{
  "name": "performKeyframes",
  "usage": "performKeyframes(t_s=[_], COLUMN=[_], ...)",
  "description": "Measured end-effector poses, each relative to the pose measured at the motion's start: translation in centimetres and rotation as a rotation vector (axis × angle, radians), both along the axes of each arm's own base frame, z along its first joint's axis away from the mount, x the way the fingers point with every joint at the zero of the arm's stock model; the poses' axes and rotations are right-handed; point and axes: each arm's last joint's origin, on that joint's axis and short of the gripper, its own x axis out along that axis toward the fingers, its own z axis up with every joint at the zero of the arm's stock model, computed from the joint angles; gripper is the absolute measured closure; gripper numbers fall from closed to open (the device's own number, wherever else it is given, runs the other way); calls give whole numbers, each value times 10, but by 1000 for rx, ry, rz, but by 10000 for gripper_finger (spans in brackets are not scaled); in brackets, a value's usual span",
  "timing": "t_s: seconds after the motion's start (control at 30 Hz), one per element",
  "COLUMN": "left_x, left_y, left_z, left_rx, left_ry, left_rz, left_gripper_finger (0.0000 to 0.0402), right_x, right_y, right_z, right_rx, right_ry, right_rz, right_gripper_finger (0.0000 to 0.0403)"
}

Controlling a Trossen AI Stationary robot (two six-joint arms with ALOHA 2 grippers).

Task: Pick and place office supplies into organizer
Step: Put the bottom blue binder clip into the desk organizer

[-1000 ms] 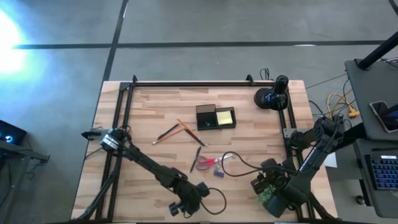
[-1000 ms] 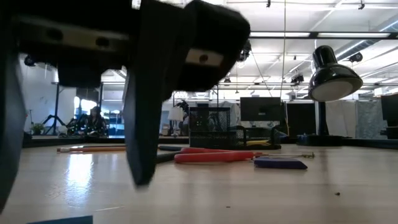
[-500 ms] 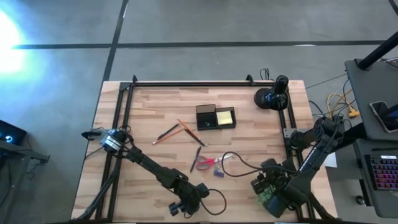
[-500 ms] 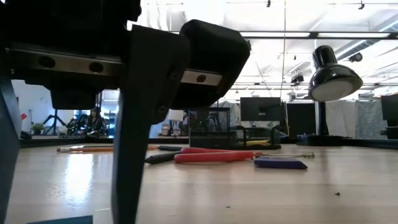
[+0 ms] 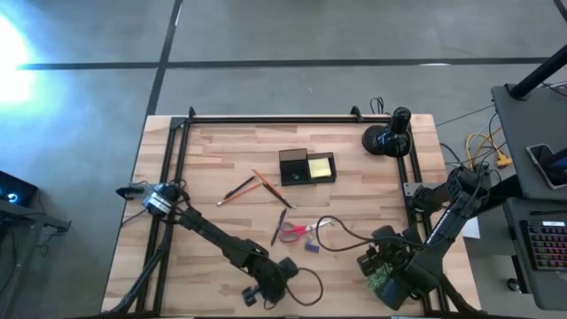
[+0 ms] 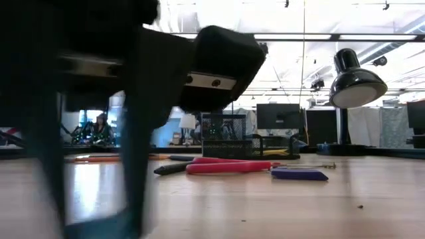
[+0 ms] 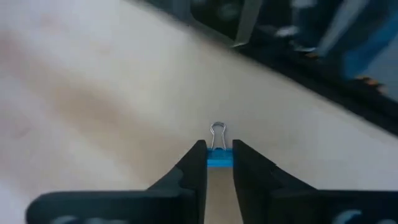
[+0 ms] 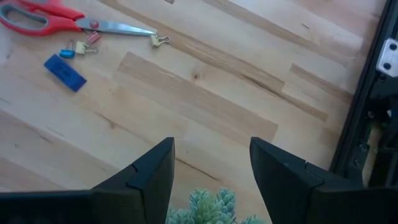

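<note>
My left gripper [image 5: 266, 291] hangs at the table's near edge, fingers pointing down, and fills the low view's left [image 6: 93, 153]. It is shut on a small blue binder clip [image 7: 219, 160]. My right gripper [image 8: 211, 168] waits open near the table's right near corner [image 5: 379, 262], touching nothing. The black organizer [image 5: 295, 167] stands mid-table with the yellow sticky pad [image 5: 321, 165] in its right compartment. Red-handled scissors [image 5: 292, 232], a blue piece [image 5: 312, 246] and thin pens [image 5: 266, 184] lie flat on the wood between the organizer and the arms. My left gripper pinches the blue binder clip's body [image 7: 219, 162] between its two fingertips [image 7: 196, 163], coming from above. The clip's wire handle [image 7: 217, 133] sticks out beyond the fingertips. Whether the clip rests on the table, I cannot tell.
A green plant [image 8: 211, 208] sits right under my right gripper. A round black desk lamp [image 5: 388, 137] stands at the far right corner. My right arm's black cable [image 5: 341, 232] loops by the scissors. Small clips [image 8: 79, 48] lie near the scissors' blades. Bare wood spreads across the table's left side.
In the low view my left gripper has come lower and drifted a little toward the picture's right, and shows blurred now. In the high view it has barely shifted. The supplies on the table have stayed put.
</note>
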Motion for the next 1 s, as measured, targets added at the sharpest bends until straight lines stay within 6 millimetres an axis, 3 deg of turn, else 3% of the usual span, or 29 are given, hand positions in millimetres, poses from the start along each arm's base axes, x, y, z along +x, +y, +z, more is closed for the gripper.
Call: performKeyframes(t_s=[0.13,0.23,0.37,0.47,0.7,1.0], left_x=[-4,-9,-7,-3,-3,-28], left_y=[21,49,105,155,247,307], left_z=[41,73,104,114,106,65], left_rx=[23,-11,-77,-25,49,36], left_ry=[-13,-16,-80,-143,-140,-15], left_rz=[162,313,506,652,910,1049], left_gripper_finger=[355,355,355,355,354,354], right_x=[-2,-2,-1,0,7,24], right_y=[0,0,-1,-3,-20,-45], right_z=[0,0,0,-2,-18,-25], right_rx=[9,8,-21,-32,-96,-103], right_ry=[-40,-52,-80,-86,-58,0], right_rz=[-90,-97,-76,-83,-149,-247], right_gripper_finger=[204,204,204,204,204,204])
